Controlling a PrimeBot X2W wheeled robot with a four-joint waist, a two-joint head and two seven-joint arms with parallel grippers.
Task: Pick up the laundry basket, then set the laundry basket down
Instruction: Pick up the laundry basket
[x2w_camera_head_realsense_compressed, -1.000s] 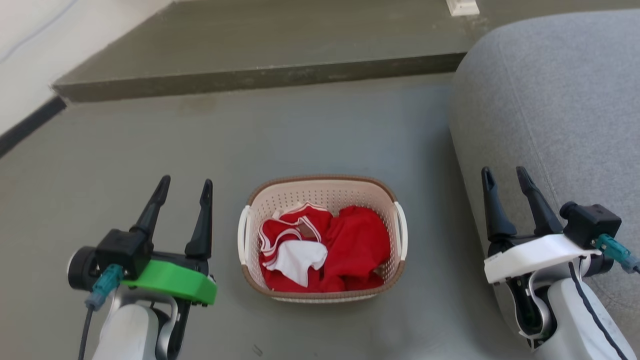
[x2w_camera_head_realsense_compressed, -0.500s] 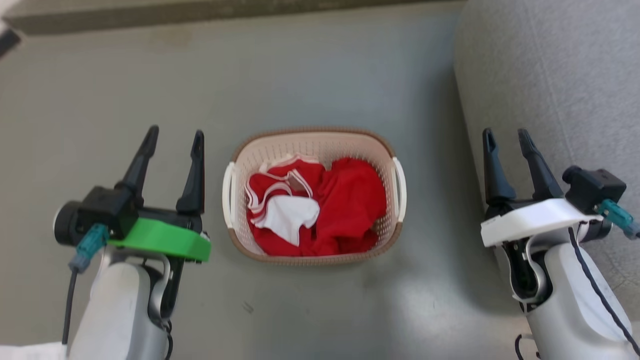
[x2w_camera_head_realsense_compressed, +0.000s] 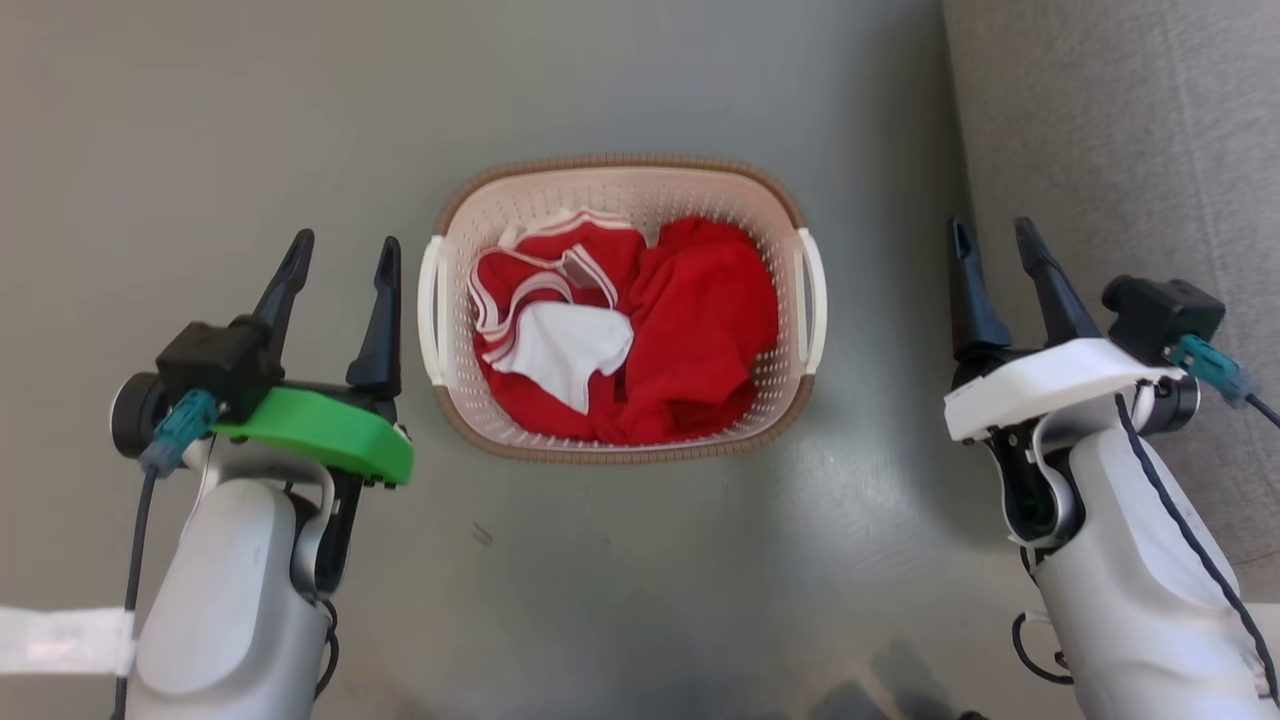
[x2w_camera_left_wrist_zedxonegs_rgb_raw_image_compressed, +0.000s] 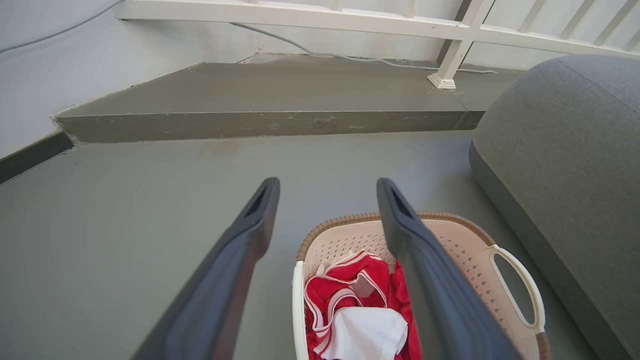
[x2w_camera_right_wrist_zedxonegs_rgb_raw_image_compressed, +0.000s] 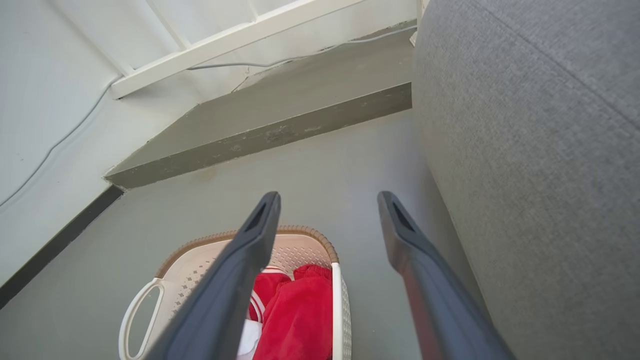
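Two grippers flank the laundry basket (x2w_camera_head_realsense_compressed: 640, 192), which stands upright on the grey floor (x2w_camera_head_realsense_compressed: 200, 120) in the middle of the head view, its brown woven-look rim (x2w_camera_head_realsense_compressed: 600, 452) on top. Inside it, crumpled together below the rim, lie a red garment (x2w_camera_head_realsense_compressed: 700, 320), a red piece with white-striped trim (x2w_camera_head_realsense_compressed: 530, 275) and a white cloth (x2w_camera_head_realsense_compressed: 560, 345). The left gripper (x2w_camera_head_realsense_compressed: 344, 243) hovers just beside the basket's left loop handle (x2w_camera_head_realsense_compressed: 430, 310). Its two dark fingers are spread with nothing between them, and a thin strip of floor shows between the inner finger and the handle. The right gripper (x2w_camera_head_realsense_compressed: 992, 227) sits farther out from the right loop handle (x2w_camera_head_realsense_compressed: 815, 300), with bare floor between them. Its fingers are likewise parted and empty, and it is close against the edge of a large grey fabric cushion (x2w_camera_head_realsense_compressed: 1120, 130). In the left wrist view the basket lies low and to the right, one finger crossing in front of it. In the right wrist view it lies low and to the left. Beyond it a raised concrete step (x2w_camera_left_wrist_zedxonegs_rgb_raw_image_compressed: 270, 120) runs across the floor, with a white railing (x2w_camera_left_wrist_zedxonegs_rgb_raw_image_compressed: 300, 17) and a thin cable (x2w_camera_left_wrist_zedxonegs_rgb_raw_image_compressed: 350, 57) along the wall behind.
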